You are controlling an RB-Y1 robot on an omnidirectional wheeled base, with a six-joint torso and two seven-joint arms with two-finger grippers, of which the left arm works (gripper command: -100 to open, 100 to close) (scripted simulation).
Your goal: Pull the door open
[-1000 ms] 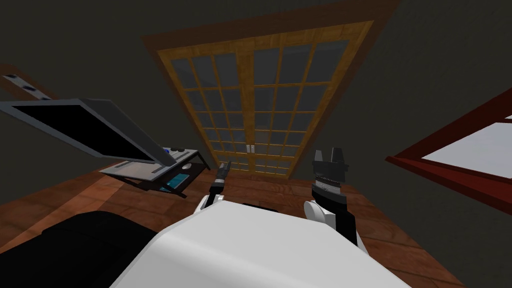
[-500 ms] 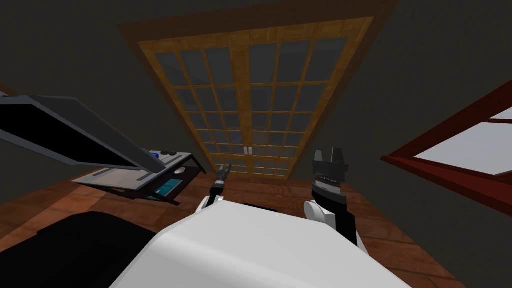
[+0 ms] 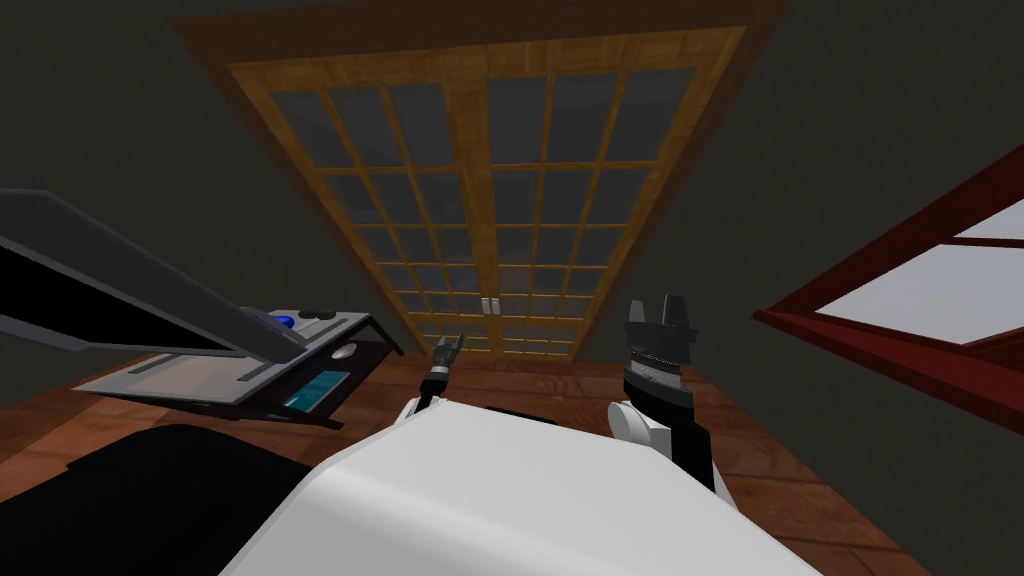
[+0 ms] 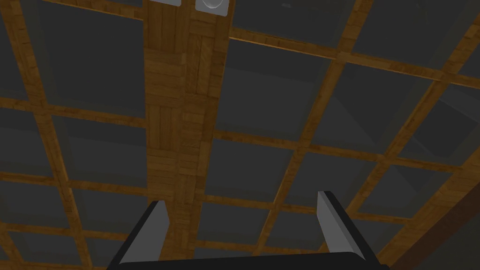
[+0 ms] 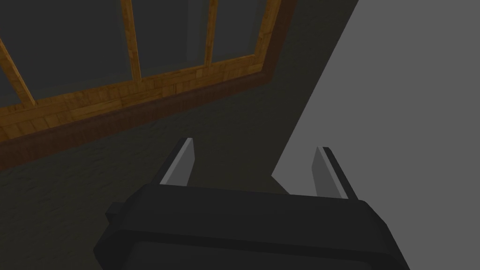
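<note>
Door [image 3: 490, 200]: a double-leaf unit of wooden bars and dark glass panes in a brown frame, at 12 o'clock from the robot. Both leaves lie flush and meet at the centre stile. Two small light grey handle plates [image 3: 490, 304] sit side by side on that stile, one per leaf, in the lower part of the door.

Left gripper [image 3: 447, 346]: raised in front of the door's lower panes, at 7 o'clock from the handle plates and apart from them. Its fingers stand apart with nothing between them. In the left wrist view one finger lines up with the centre stile, and the handle plates [image 4: 213, 4] lie well beyond the fingertips along it.

Right gripper [image 3: 655, 310]: held up at 3 o'clock from the handle plates, over the dark wall [image 5: 140, 154] beside the door frame. Its fingers are apart and empty.

Surroundings: a grey tabletop [image 3: 180, 380] carrying a tilted dark screen [image 3: 120, 290] at 9 o'clock, a red-framed window [image 3: 900, 310] at 3 o'clock, and a brown wooden floor [image 3: 780, 480] below the door
</note>
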